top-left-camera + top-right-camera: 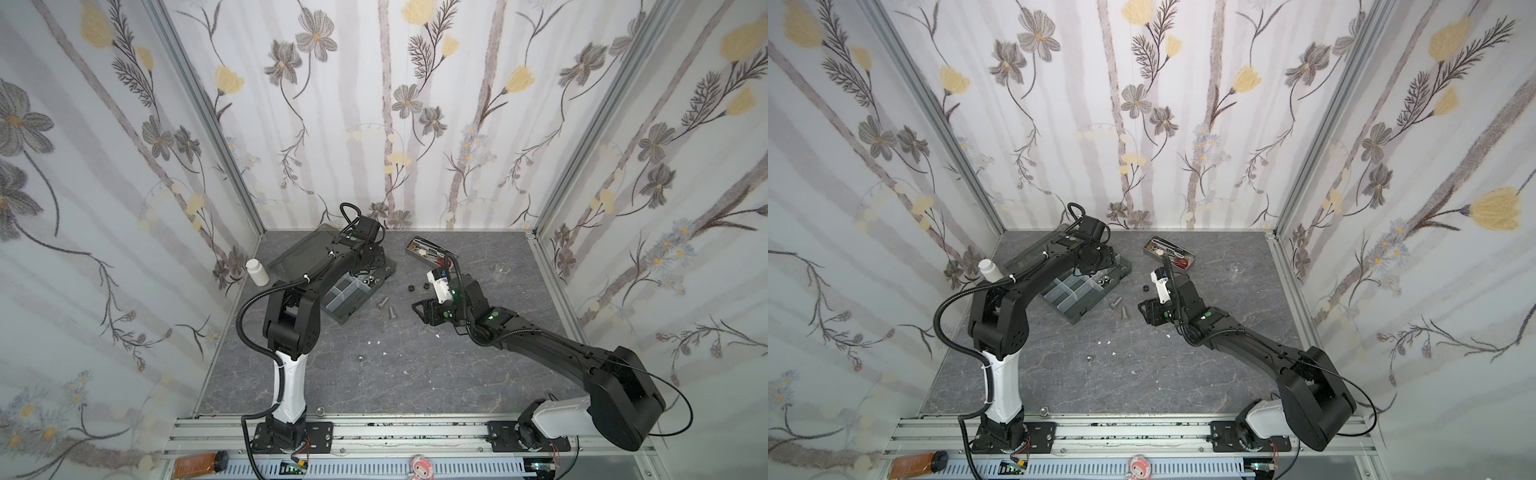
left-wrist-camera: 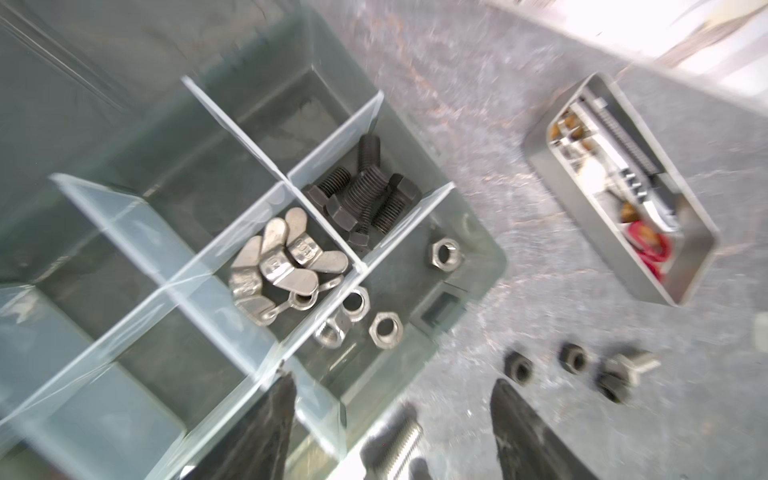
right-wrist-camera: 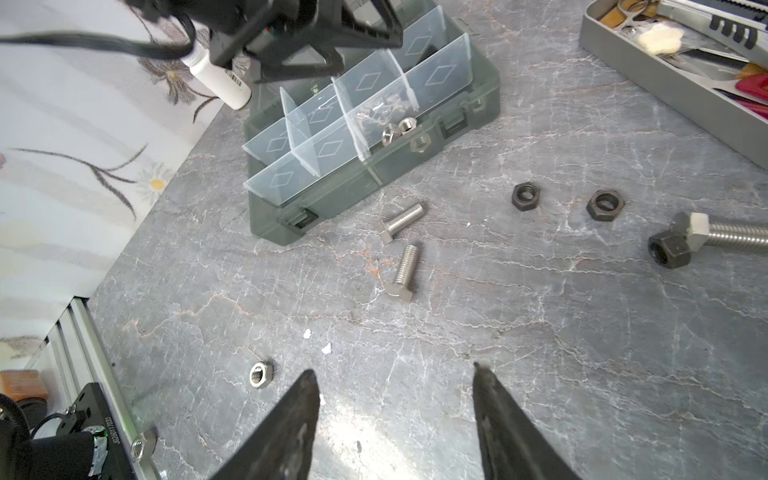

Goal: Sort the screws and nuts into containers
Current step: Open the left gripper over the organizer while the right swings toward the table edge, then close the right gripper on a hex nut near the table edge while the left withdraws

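Left wrist view is showing the left gripper (image 2: 393, 384) released, its fingers (image 2: 278, 415) standing wide apart over an edge of the organizer box (image 2: 486, 266). A blurred silver screw (image 2: 390, 446) is showing between them, touching neither; what it is resting on cannot be told. Black screws (image 2: 365, 195) are filling 1 compartment, wing nuts (image 2: 282, 266) the next, and 4 silver nuts (image 2: 386, 330) are lying in the end compartment.

Right wrist view is showing the right gripper (image 3: 394, 374) hanging over the table (image 3: 540, 332), jaws parted and holding nothing. 2 silver screws (image 3: 401, 220) are lying just beside the box, 2 black nuts (image 3: 524, 196) farther out. A 3rd black nut (image 3: 669, 249) is touching the head of a long silver screw (image 3: 727, 237), and 1 silver nut (image 3: 261, 374) is lying near a finger.

Both top views are showing the box lying open under the left arm, with the metal tin (image 1: 409, 248) to its right.
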`<state>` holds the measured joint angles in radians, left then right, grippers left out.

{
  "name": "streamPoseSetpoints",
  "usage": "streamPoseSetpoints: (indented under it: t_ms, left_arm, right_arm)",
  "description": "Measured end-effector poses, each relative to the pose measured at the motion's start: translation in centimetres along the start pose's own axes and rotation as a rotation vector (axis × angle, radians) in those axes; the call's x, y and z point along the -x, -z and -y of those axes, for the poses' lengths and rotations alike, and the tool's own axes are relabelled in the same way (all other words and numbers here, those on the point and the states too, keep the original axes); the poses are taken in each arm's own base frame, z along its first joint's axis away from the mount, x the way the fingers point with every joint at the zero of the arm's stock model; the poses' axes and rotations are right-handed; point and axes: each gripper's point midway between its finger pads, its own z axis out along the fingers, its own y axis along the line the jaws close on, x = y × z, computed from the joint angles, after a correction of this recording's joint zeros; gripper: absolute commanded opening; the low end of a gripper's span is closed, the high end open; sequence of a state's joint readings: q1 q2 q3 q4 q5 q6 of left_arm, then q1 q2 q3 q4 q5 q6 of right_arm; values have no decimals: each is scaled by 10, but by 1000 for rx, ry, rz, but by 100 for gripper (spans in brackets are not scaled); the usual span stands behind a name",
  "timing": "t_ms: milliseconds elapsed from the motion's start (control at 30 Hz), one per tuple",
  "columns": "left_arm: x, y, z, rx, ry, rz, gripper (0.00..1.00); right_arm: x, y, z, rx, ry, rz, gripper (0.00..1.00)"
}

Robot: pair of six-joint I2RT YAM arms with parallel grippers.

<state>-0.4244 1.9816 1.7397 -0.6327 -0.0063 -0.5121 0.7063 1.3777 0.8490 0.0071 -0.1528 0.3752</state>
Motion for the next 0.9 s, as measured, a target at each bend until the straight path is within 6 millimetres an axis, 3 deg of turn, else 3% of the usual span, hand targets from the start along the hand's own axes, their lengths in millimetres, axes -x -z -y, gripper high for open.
streamPoseSetpoints:
  t_ms: [100,200,367,733,900]
  left_arm:
    - [9,34,-1,-32,11,58,86]
    - [11,64,-16,-45,37,110,93]
    - [-11,99,-44,-58,64,165,100]
    - [-49,138,-113,-38,160,260,100]
    - [-59,143,-145,-9,229,287,100]
  right_arm:
    - [-5,-6,-17,4,36,-18,60]
    - [-22,-17,-32,3,69,-71,60]
    - [-49,-37,-61,12,135,-145,60]
    - [-104,-86,-116,9,263,-296,61]
    - [-129,-104,-134,-5,319,-347,61]
